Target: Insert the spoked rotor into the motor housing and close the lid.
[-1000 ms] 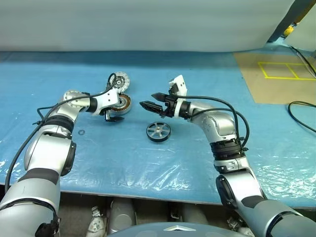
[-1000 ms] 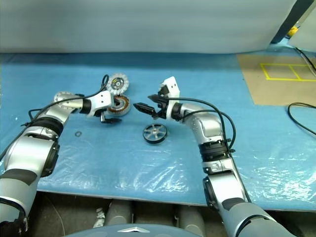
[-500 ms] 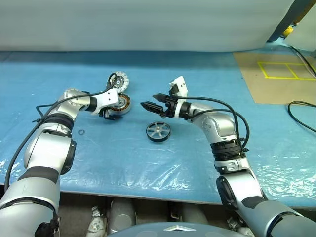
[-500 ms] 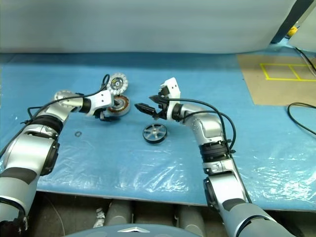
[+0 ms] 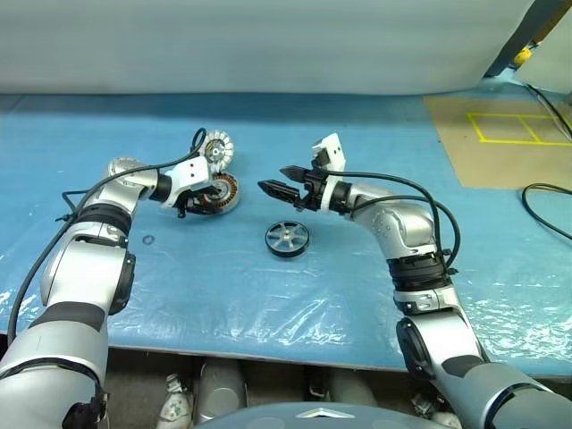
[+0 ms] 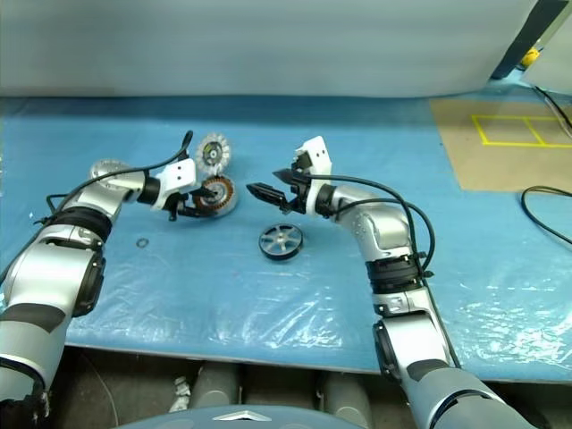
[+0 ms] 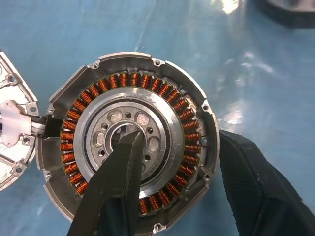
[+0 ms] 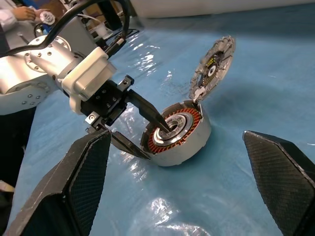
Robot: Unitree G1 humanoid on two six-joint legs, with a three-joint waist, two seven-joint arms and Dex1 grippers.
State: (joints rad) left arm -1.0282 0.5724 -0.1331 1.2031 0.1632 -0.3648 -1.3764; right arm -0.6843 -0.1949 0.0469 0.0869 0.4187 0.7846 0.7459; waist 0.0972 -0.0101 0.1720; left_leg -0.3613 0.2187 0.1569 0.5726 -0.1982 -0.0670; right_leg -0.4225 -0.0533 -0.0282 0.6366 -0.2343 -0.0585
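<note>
The motor housing, with its copper windings around a silver hub, lies on the blue sheet at centre left. My left gripper is shut on it, with one finger in the hub hole and the other against the outer wall. The lid, ringed with white segments, stands up at the housing's far edge, joined to it by a white piece. The spoked rotor lies flat on the sheet, nearer me. My right gripper hovers open above and behind the rotor, pointing at the housing.
A small black ring lies on the sheet at the left. A brown board with yellow tape and a black cable are at the right. A pale wall stands beyond the table. The table's front edge is near.
The left gripper's fingers have closed from wide open beside the housing onto it, one finger now in the hub. The right arm has stayed put.
</note>
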